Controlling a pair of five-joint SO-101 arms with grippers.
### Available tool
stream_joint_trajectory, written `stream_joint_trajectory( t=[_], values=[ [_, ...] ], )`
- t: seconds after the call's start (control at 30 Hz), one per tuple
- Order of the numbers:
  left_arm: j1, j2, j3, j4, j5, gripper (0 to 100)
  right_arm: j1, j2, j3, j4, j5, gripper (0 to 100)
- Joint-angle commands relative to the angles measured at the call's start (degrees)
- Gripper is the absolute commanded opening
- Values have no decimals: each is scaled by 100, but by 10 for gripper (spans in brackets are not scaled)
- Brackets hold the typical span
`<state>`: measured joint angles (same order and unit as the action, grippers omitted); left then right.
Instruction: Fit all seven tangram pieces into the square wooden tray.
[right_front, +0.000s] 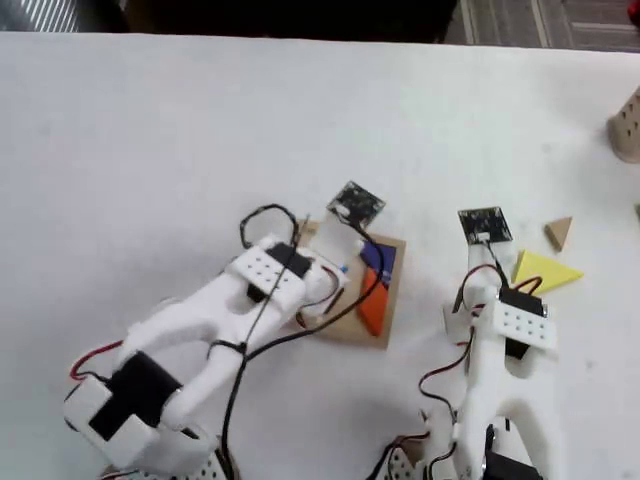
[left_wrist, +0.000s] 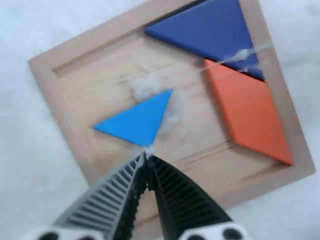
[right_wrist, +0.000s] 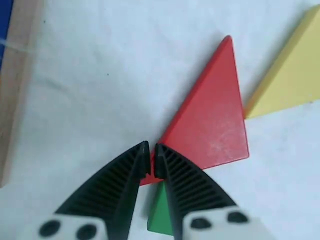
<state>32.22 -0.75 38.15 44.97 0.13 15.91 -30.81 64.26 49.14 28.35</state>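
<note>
The square wooden tray (left_wrist: 48, 64) holds a dark blue triangle (left_wrist: 207, 27), an orange parallelogram (left_wrist: 247, 112) and a light blue triangle (left_wrist: 137, 120). My left gripper (left_wrist: 148, 159) hangs shut just over the light blue triangle's near corner. In the high view the tray (right_front: 392, 328) lies under the left arm. A red triangle (right_wrist: 212, 122) lies flat on the table beside a yellow triangle (right_wrist: 290, 75). My right gripper (right_wrist: 151, 150) is shut, its tips over the red triangle's edge. A green piece (right_wrist: 160, 215) is partly hidden under its fingers.
The yellow triangle (right_front: 545, 270) and a small wooden-coloured triangle (right_front: 558, 232) lie right of the right arm. A perforated wooden cone (right_front: 627, 125) stands at the table's right edge. The tray's rim (right_wrist: 20, 75) is close to the red triangle. White tabletop spreads behind.
</note>
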Motion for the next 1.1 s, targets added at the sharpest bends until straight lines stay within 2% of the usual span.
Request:
stream_joint_trajectory(
  t=[0.0, 0.2, 0.47, 0.7, 0.93, 1.07],
  values=[
    [180, 66, -352, -53, 88, 24, 66, 4, -62, -75, -35, 19],
    [136, 321, -457, -431, 97, 24, 75, 4, -62, -57, -26, 19],
    [-48, 1174, -1547, 299, 105, 24, 92, 4, -62, -48, -26, 19],
    [-382, 1745, -2338, 343, 105, 24, 92, 4, -62, -48, -26, 19],
    [-356, 1798, -2505, 352, 97, 24, 75, 4, -62, -66, -26, 19],
    [-365, 1376, -2347, 440, 70, 24, 75, 4, -62, -66, -26, 19]
  ],
)
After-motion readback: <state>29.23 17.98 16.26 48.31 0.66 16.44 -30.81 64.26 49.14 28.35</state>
